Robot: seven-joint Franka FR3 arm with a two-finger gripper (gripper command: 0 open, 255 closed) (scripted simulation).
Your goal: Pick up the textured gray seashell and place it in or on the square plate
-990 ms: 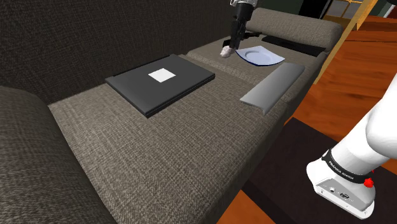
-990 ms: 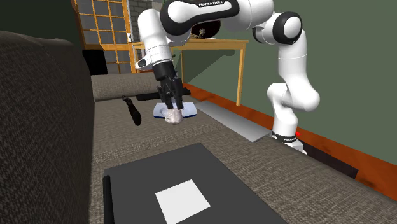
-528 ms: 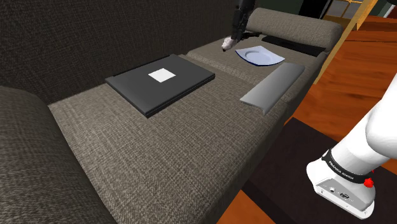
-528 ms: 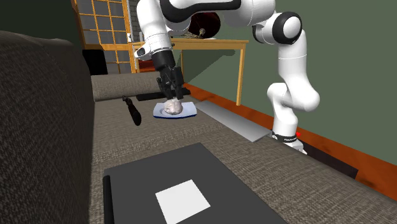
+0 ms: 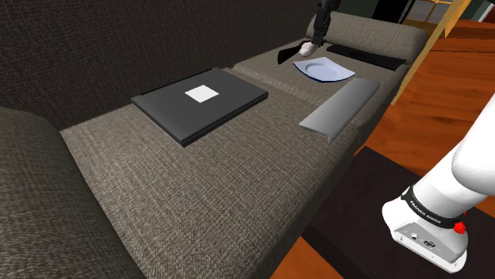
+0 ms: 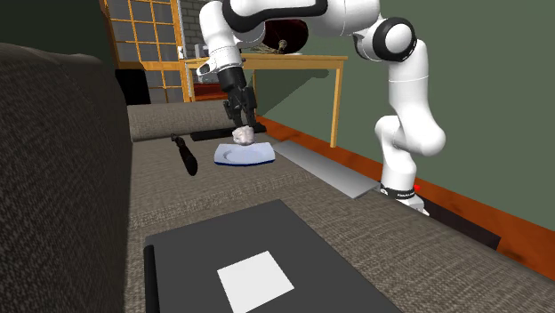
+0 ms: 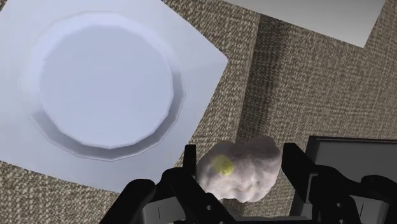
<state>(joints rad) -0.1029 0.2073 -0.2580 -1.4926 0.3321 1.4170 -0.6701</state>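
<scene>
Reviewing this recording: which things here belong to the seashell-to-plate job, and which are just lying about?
Job: gripper, shut on the pale grey seashell; pale square plate.
Lying about: black slab with a white square; grey panel; black stick-shaped object, all on the sofa.

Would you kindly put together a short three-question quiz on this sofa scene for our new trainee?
1. True or false: the end effector is shut on the seashell.
2. The central well of the square plate is: A) round B) square C) triangular.
3. Fill in: the seashell carries a small ___ spot.
Key: 1 true; 2 A; 3 yellow.
</scene>
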